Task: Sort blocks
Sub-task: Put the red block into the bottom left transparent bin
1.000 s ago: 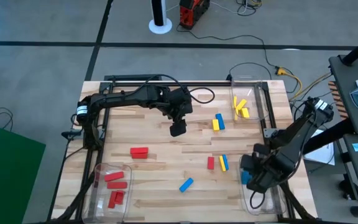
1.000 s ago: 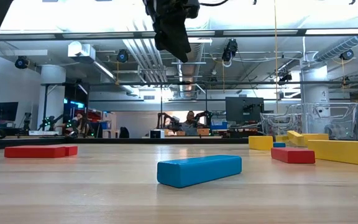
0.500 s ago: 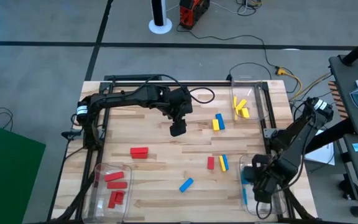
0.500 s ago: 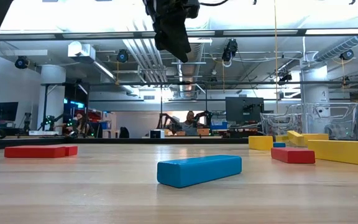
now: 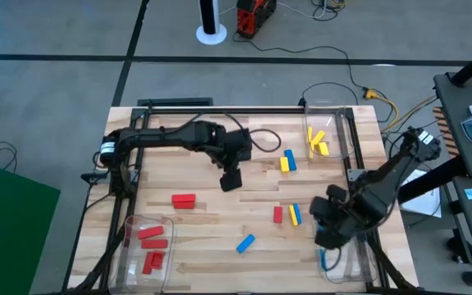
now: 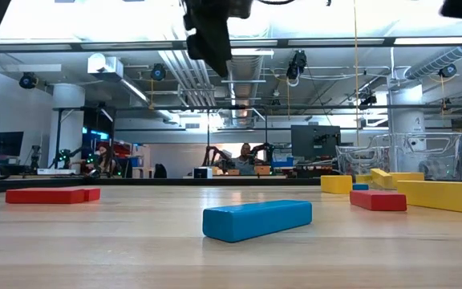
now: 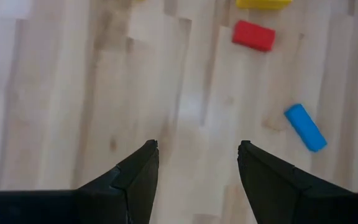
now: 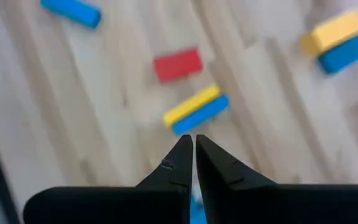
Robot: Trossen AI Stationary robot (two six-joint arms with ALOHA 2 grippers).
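Wooden planks of the table (image 5: 211, 221) fill the space between the left gripper (image 7: 196, 163), whose fingers stand well apart with nothing between them; in its wrist view a red block (image 7: 253, 35) and a blue block (image 7: 305, 127) lie farther off on the bare wood. From above, the left gripper (image 5: 230, 179) hangs over the middle of the table, well clear of every block. The right gripper (image 8: 194, 155) has its fingers pressed together and empty, pointing toward a yellow block and blue block (image 8: 196, 110) lying side by side and touching, with the red block (image 8: 178, 64) just beyond them. In the high view the right gripper (image 5: 326, 233) sits near the table's right edge, just above a clear bin (image 5: 342, 260) that seems to hold something blue, though the arm hides most of it. Another yellow and blue pair (image 5: 288, 161) lies toward the far right, near a bin (image 5: 334, 111) holding yellow blocks (image 5: 316, 141). Two red blocks rest side by side left of centre, and a bin (image 5: 164, 225) at the near left holds red blocks (image 5: 151, 244).
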